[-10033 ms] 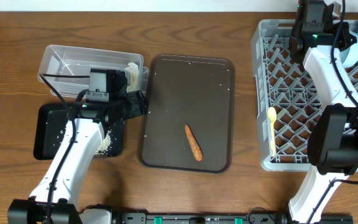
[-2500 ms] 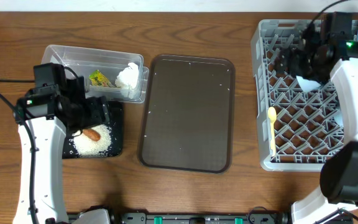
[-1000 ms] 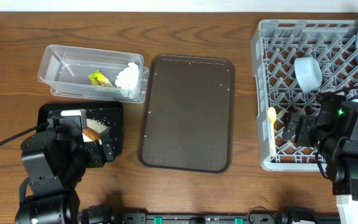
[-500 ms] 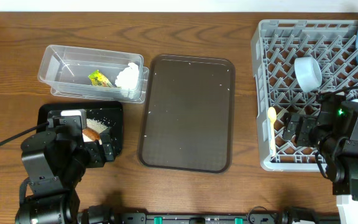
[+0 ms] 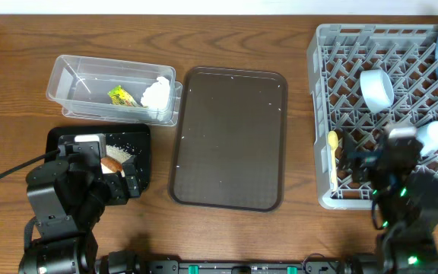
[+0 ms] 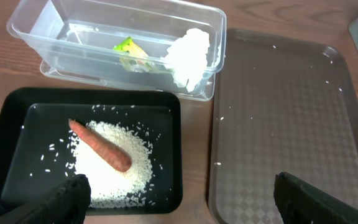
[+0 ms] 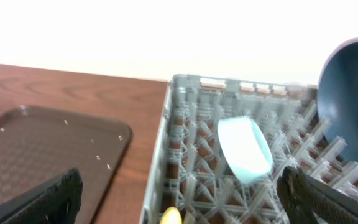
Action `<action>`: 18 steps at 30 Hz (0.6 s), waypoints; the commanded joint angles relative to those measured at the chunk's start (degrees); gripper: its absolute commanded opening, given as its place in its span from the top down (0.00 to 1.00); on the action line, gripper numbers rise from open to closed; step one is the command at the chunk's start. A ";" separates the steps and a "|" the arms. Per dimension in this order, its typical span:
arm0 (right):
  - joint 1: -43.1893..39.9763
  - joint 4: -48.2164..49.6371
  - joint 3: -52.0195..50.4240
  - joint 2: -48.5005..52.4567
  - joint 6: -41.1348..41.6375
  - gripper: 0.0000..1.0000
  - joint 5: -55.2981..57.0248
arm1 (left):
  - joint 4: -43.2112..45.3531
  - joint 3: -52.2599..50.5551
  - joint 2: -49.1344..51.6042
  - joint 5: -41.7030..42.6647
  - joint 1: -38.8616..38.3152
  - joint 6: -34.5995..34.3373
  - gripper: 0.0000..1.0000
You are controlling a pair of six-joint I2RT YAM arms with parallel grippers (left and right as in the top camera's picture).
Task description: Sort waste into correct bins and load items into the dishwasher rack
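Note:
My left gripper (image 6: 179, 211) hangs open above the near edge of the black tray (image 6: 92, 96), with nothing between its jaws. In that bin an orange carrot stick (image 6: 101, 145) lies on a heap of white rice (image 6: 114, 171). The clear tub (image 6: 36, 25) behind it holds the yellow-green wrapper (image 6: 131, 53) and crumpled white paper (image 6: 188, 53). My right gripper (image 7: 182, 205) is open and empty over the dishwasher rack (image 7: 191, 124). The rack holds a light-blue bowl (image 7: 244, 149), a dark blue plate (image 7: 350, 93), a pale yellow spoon (image 5: 333, 152) and a small pale cup (image 5: 434, 135).
A brown serving tray (image 5: 230, 137) lies between the bins and the rack, with a few stray rice grains on it. Both arms sit near the table's front edge, the left arm (image 5: 67, 205) over the black tray and the right arm (image 5: 405, 202) over the rack's front rim.
The right arm has drawn back toward the front edge and turned, uncovering the small pale cup in the rack. The left arm has risen and shifted.

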 commanded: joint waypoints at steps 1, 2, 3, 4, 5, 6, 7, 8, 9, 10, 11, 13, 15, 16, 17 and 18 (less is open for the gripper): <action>2.05 5.14 -7.63 -5.66 -2.05 0.01 2.49 | 0.00 -0.26 -0.04 -0.33 -0.17 0.57 0.05; 2.21 7.69 -10.32 -7.63 -2.03 0.01 2.47 | 0.00 -0.26 -0.04 -0.33 -0.17 0.57 0.05; 2.29 10.56 -13.09 -9.44 -2.03 0.01 2.49 | 0.00 -0.26 -0.04 -0.33 -0.17 0.57 0.05; 2.29 13.46 -15.67 -11.13 -2.03 0.01 2.47 | 0.00 -0.26 -0.04 -0.33 -0.17 0.57 0.05; 2.32 16.00 -17.75 -12.44 -2.03 0.01 2.49 | 0.00 -0.26 -0.04 -0.33 -0.17 0.57 0.05; 2.29 18.71 -19.91 -13.90 -2.03 0.01 2.49 | 0.00 -0.26 -0.04 -0.33 -0.17 0.57 0.05; 2.29 20.85 -21.59 -15.04 -2.03 0.01 2.49 | 0.00 -0.26 -0.04 -0.33 -0.17 0.57 0.05; 2.29 22.64 -23.15 -16.22 -2.03 0.01 2.49 | 0.00 -0.26 -0.04 -0.33 -0.17 0.57 0.05; 2.29 23.80 -24.46 -17.31 -2.03 0.01 2.49 | 0.00 -0.26 -0.04 -0.33 -0.17 0.57 0.05; 2.29 24.33 -25.33 -18.23 -2.05 0.01 2.58 | 0.00 -0.26 -0.04 -0.33 -0.17 0.57 0.05; 2.29 24.76 -26.23 -19.23 -2.05 0.01 2.95 | 0.00 -0.26 -0.04 -0.33 -0.17 0.57 0.05; 2.29 24.85 -27.65 -20.96 -3.06 0.01 2.91 | 0.00 -0.26 -0.04 -0.33 -0.17 0.57 0.05; 2.29 21.18 -27.91 -22.91 -3.96 0.01 2.43 | 0.00 -0.26 -0.04 -0.33 -0.17 0.57 0.05; 2.29 19.45 -27.91 -23.69 -4.00 0.01 2.23 | 0.00 -0.26 -0.04 -0.33 -0.17 0.57 0.05; 2.29 16.83 -27.93 -24.76 -3.98 0.01 2.21 | 0.00 -0.26 -0.04 -0.33 -0.17 0.57 0.05; 2.29 15.15 -27.91 -25.44 -3.98 0.01 2.21 | 0.00 -0.26 -0.04 -0.33 -0.17 0.57 0.05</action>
